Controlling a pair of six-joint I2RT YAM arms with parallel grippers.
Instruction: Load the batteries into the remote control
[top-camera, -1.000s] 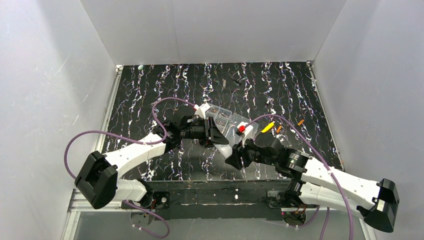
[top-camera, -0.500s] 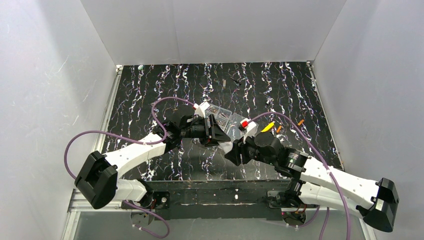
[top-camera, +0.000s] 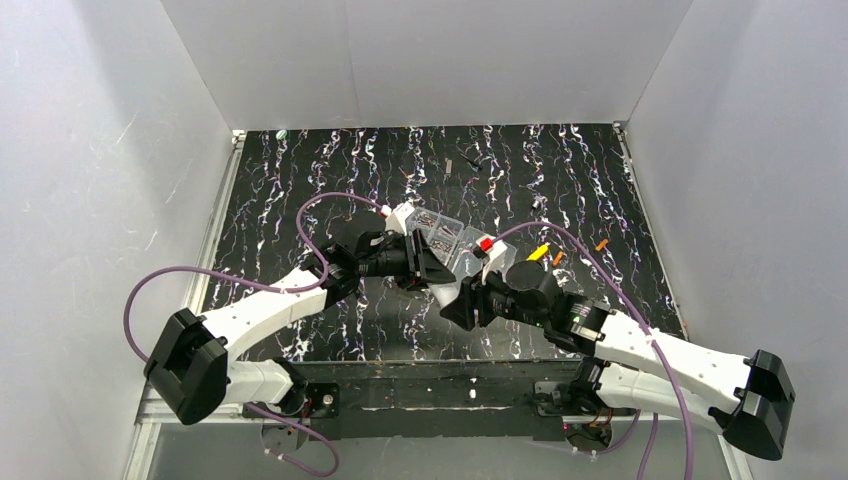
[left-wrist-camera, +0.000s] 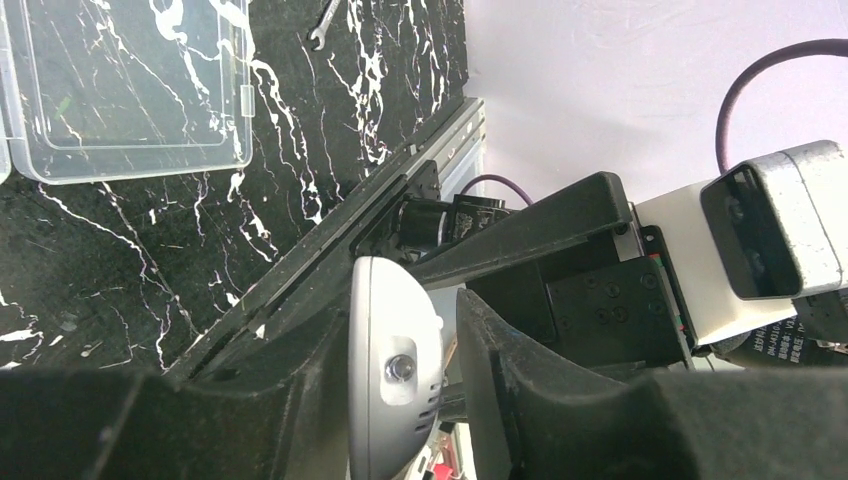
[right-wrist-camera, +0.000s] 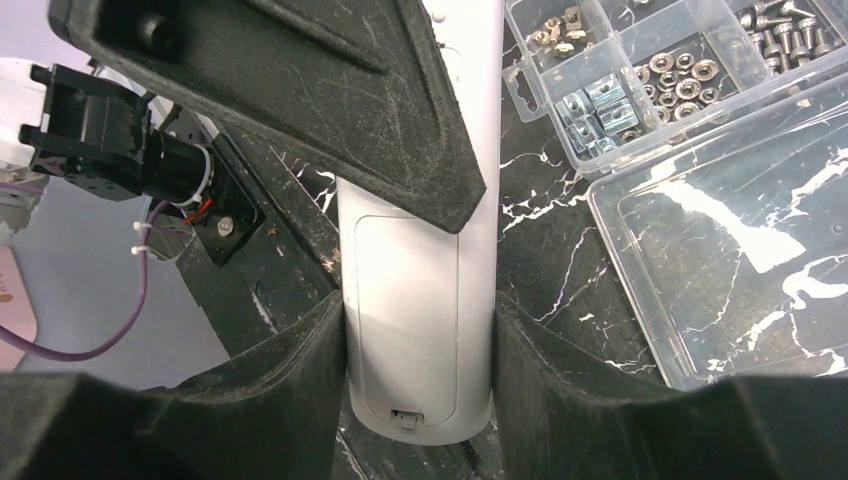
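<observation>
Right wrist: right gripper (right-wrist-camera: 420, 305) clamps remote (right-wrist-camera: 478, 260), back cover (right-wrist-camera: 405, 300) on. Left gripper (left-wrist-camera: 400, 310) straddles remote's edge; grip unclear. Keep remote steady, work cover off at latch (right-wrist-camera: 405, 418), bottom centre.

The right gripper (right-wrist-camera: 420, 310) edges leftward, carrying the remote control (top-camera: 486, 246) slightly farther from the arm bases, while the left gripper (left-wrist-camera: 400, 345) drifts along with it.

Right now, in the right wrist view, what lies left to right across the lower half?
Purple cable → right gripper's black finger → slim white plastic remote control → its other black finger → clear plastic box lid.
</observation>
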